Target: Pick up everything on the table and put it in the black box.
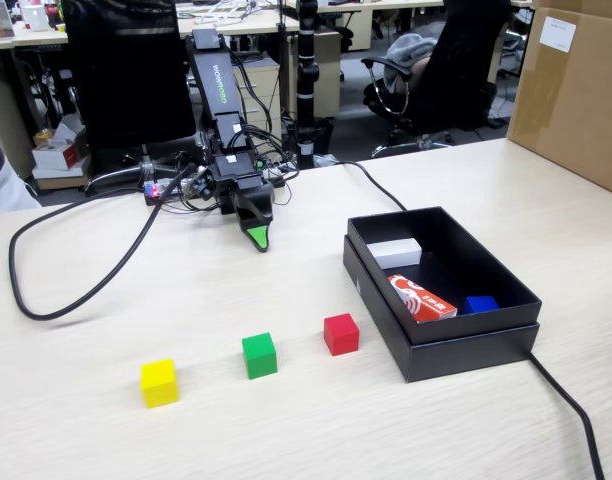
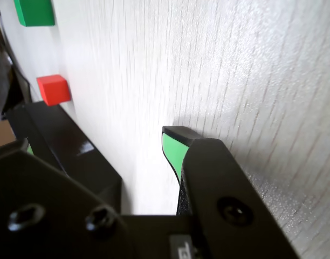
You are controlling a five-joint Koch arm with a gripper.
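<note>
Fixed view: the table fills the near scene, light wood grain, with a big brown carton at its far right edge. The arm sits folded at the far centre, its gripper pointing down with the green tip at or just above the tabletop. Jaw state: cannot tell; only one green-faced tip shows here, and in the wrist view the gripper shows one green pad and one dark jaw with a gap I cannot judge.

The black box lies on the right, open on top. Inside: a white block at the far left corner, a red-and-white packet in the middle, a small blue block to the right of the packet.

A black cable loops over the left of the table.

Three cubes stand in a row on the near table, outside the box and apart from each other: red cube nearest the box, green cube in the middle, yellow cube furthest left. All well apart from the gripper.
</note>
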